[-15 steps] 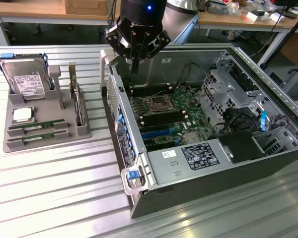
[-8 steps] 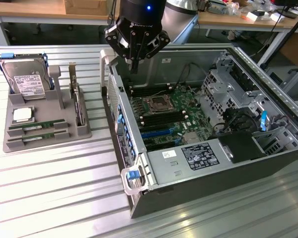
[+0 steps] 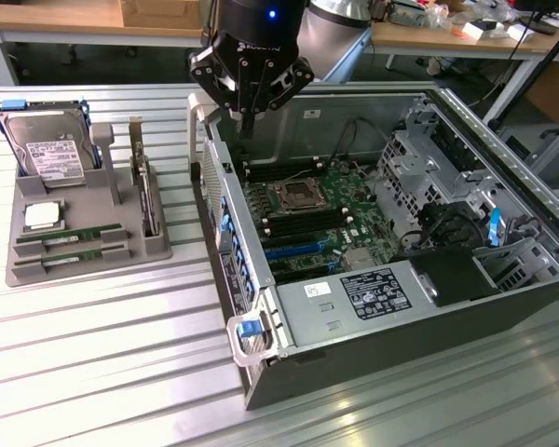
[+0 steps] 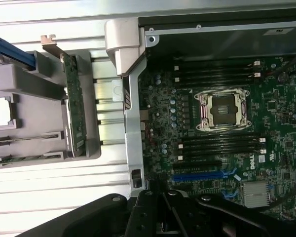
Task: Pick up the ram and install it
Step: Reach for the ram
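Observation:
Two ram sticks, narrow green strips with whitish labels, lie in slots of the grey tray [image 3: 19,270] on the exterior view's left: one ram stick [image 3: 70,238] sits behind the other [image 3: 70,258]. My gripper [image 3: 249,126] hangs above the back corner of the open computer case [image 3: 373,363], well to the right of the tray. Its black fingers are shut with nothing between them. In the wrist view the gripper [image 4: 163,219] hovers over the motherboard's edge. Empty black memory slots [image 4: 219,145] run on both sides of the processor socket [image 4: 223,109].
The tray also holds a hard drive [image 3: 45,149], a square silver processor chip [image 3: 42,216] and an upright card with a metal bracket [image 3: 144,191]. The case wall with its grey handle [image 4: 122,47] stands between tray and motherboard [image 3: 307,209]. Drive cages [image 3: 429,158] fill the case's right side.

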### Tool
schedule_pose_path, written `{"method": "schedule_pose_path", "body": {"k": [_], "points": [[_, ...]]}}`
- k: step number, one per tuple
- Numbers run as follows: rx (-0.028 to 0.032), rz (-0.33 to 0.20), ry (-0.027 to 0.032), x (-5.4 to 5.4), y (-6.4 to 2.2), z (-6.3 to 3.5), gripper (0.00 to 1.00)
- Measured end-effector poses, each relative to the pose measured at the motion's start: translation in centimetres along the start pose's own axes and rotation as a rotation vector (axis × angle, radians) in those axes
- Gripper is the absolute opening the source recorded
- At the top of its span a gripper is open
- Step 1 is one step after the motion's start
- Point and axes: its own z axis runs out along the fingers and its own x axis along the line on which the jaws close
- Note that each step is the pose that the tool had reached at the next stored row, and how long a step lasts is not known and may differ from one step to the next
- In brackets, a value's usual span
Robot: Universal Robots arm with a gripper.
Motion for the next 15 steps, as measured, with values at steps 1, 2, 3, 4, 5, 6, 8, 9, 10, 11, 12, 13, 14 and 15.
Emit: {"method": "schedule_pose_path", "body": {"k": [1,2,3,4,5,6,8,9,10,11,12,13,14,15], "points": [[0.0000,0.000,0.0000,0.09,-0.01,0.00,0.11],[0.0000,0.000,0.0000,0.12,-0.01,0.00,0.11],[0.0000,0.000,0.0000,0.13,-0.01,0.00,0.11],[-0.0001,0.000,0.0000,0.17,-0.02,0.00,0.11],[0.0000,0.000,0.0000,0.19,-0.02,0.00,0.11],[0.0000,0.000,0.0000,0.23,-0.02,0.00,0.11],[-0.0001,0.000,0.0000,0.29,-0.02,0.00,0.11],[0.0000,0.000,0.0000,0.29,-0.02,-0.01,0.11],[0.0000,0.000,0.0000,0.31,-0.03,-0.01,0.11],[0.0000,0.000,0.0000,0.35,-0.03,-0.01,0.11],[0.0000,0.000,0.0000,0.37,-0.03,-0.01,0.11],[0.0000,0.000,0.0000,0.38,-0.03,-0.01,0.11],[0.0000,0.000,0.0000,0.39,-0.03,-0.01,0.11],[0.0000,0.000,0.0000,0.41,-0.03,-0.01,0.11]]}}
